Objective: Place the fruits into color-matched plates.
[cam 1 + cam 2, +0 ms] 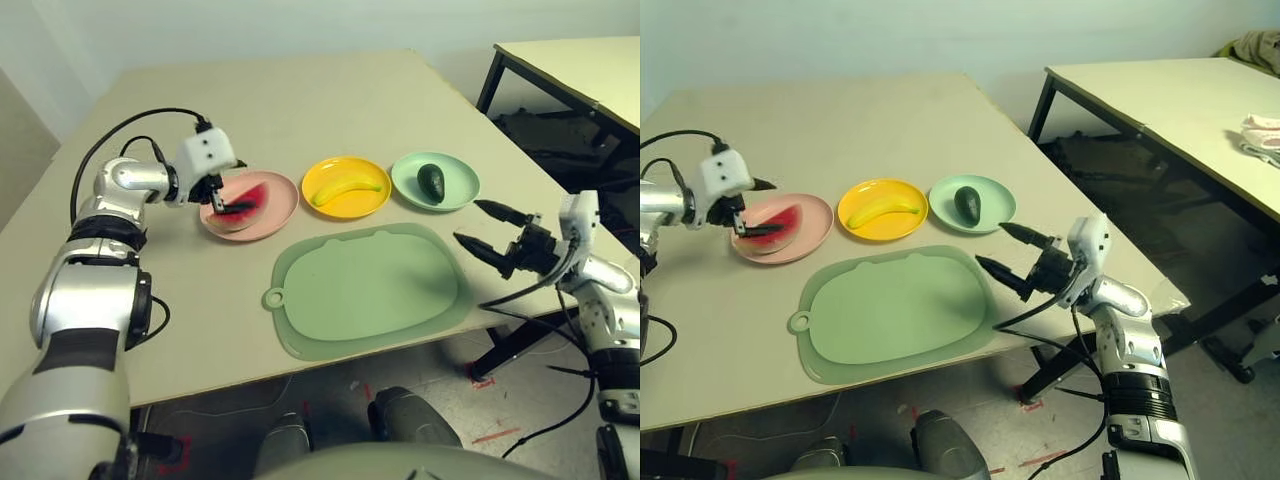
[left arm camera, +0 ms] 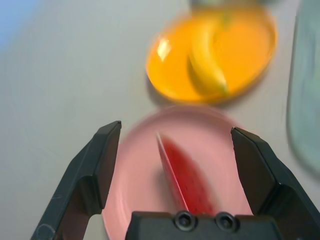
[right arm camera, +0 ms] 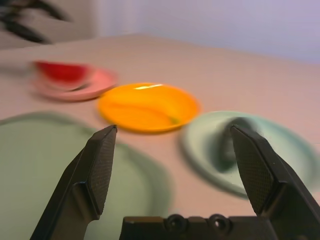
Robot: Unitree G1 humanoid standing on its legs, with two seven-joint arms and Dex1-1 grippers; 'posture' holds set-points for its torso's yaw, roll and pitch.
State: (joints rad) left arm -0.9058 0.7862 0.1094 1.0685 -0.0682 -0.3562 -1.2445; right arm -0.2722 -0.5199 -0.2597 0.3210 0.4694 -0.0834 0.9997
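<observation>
The red watermelon wedge point(image 1: 257, 196) lies on the pale pink plate point(image 1: 283, 203). My left gripper point(image 1: 226, 201) hovers over that plate, open, its fingers point(image 2: 102, 160) wide apart on either side of the wedge point(image 2: 187, 182) and not touching it. The yellow banana point(image 1: 346, 190) rests in the yellow plate point(image 1: 322, 172). The dark green avocado point(image 1: 431, 182) sits in the mint green plate point(image 1: 460, 180). My right gripper point(image 1: 467, 221) is open and holds nothing. It hangs at the table's right front edge, pointing toward the plates.
A large green cutting mat point(image 1: 370, 285) lies in front of the plates, close to the table's front edge. A second table point(image 1: 585, 65) stands off to the right with dark items under it. Black cables trail from both wrists.
</observation>
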